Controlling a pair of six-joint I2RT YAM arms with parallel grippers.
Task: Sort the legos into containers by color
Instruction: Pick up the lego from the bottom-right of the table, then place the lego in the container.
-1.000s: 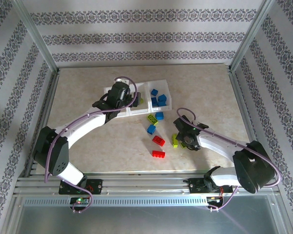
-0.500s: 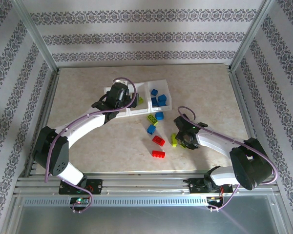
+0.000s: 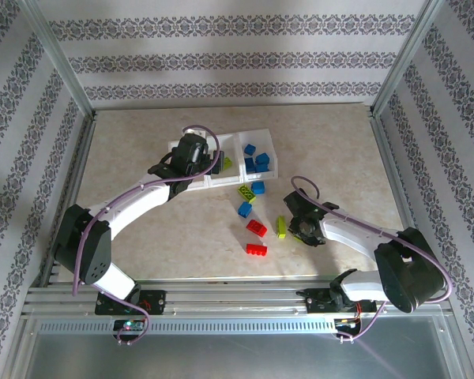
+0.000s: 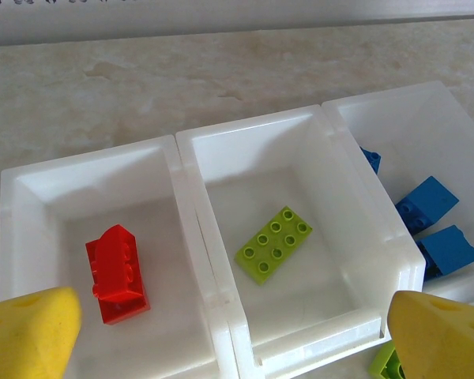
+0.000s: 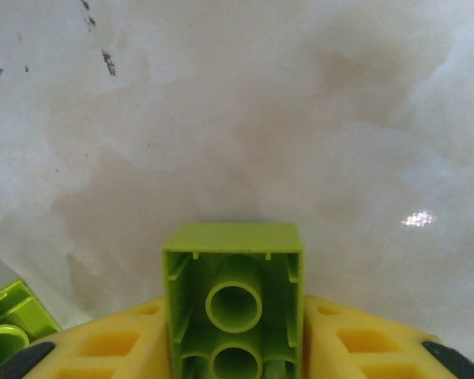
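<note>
Beige marbled desk with stripy wallpaper all round, and the sorting is looking roughly half done. The right gripper is clamping its yellow pads on a lime brick, hollow underside facing the wrist camera. It's sitting so low over the desk that I honestly can't tell if it's lifted yet. A second lime brick is lying just beside it, so I'd be going straight up first rather than dragging sideways and knocking that one.

The containers are sitting further back. A red brick is in the left compartment, a lime plate in the middle one and blue bricks in the right one, so the middle is where this one is heading.

The catch is that the left gripper is hanging right over that tray with its fingers spread wide, holding nothing. I'd be pulling that arm aside or coming in from the near-right to avoid a bump. Then I'd be letting go low inside the walls so nothing is bouncing next door.
</note>
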